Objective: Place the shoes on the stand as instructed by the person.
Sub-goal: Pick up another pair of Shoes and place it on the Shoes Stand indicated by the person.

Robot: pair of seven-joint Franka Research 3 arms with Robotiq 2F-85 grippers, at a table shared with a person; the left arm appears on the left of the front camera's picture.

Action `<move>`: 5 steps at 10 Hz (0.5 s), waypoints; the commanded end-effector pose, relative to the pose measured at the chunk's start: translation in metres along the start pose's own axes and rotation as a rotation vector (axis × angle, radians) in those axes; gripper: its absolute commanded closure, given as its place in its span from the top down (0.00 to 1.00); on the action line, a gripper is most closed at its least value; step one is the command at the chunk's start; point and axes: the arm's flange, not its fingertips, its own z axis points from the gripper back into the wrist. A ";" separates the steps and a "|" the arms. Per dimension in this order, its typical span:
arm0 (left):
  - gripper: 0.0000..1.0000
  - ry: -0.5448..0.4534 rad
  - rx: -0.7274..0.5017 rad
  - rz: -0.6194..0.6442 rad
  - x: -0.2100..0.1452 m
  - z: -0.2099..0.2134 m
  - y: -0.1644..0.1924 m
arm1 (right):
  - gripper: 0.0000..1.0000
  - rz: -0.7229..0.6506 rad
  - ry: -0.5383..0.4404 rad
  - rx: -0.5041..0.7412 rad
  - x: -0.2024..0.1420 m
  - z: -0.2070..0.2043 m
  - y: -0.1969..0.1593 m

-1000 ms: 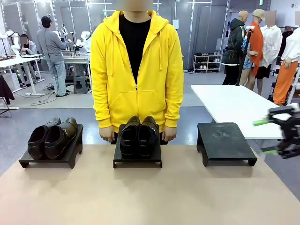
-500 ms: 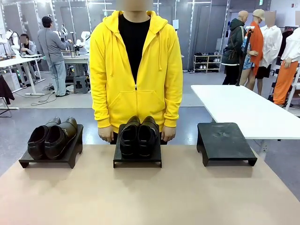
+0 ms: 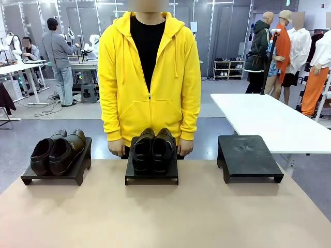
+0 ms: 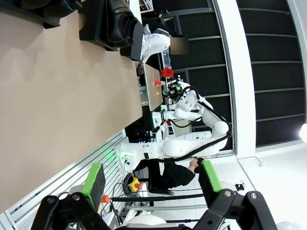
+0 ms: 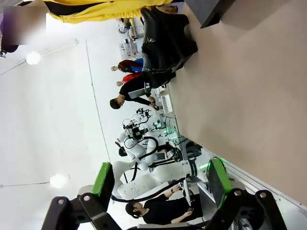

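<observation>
We see both pairs of shoes on stands; left gripper and right gripper spread wide, apparently empty.

You're looking at a tan desk carrying three matte black stands. The dark brown pair and the glossy black pair are sitting before the person wearing bright yellow over black.
</observation>
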 end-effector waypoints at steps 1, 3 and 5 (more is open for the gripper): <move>1.00 0.014 -0.005 -0.012 -0.003 0.001 -0.002 | 1.00 0.007 -0.005 -0.008 -0.007 -0.002 0.002; 1.00 0.014 -0.005 -0.012 -0.003 0.001 -0.002 | 1.00 0.007 -0.005 -0.008 -0.007 -0.002 0.002; 1.00 0.014 -0.005 -0.012 -0.003 0.001 -0.002 | 1.00 0.007 -0.005 -0.008 -0.007 -0.002 0.002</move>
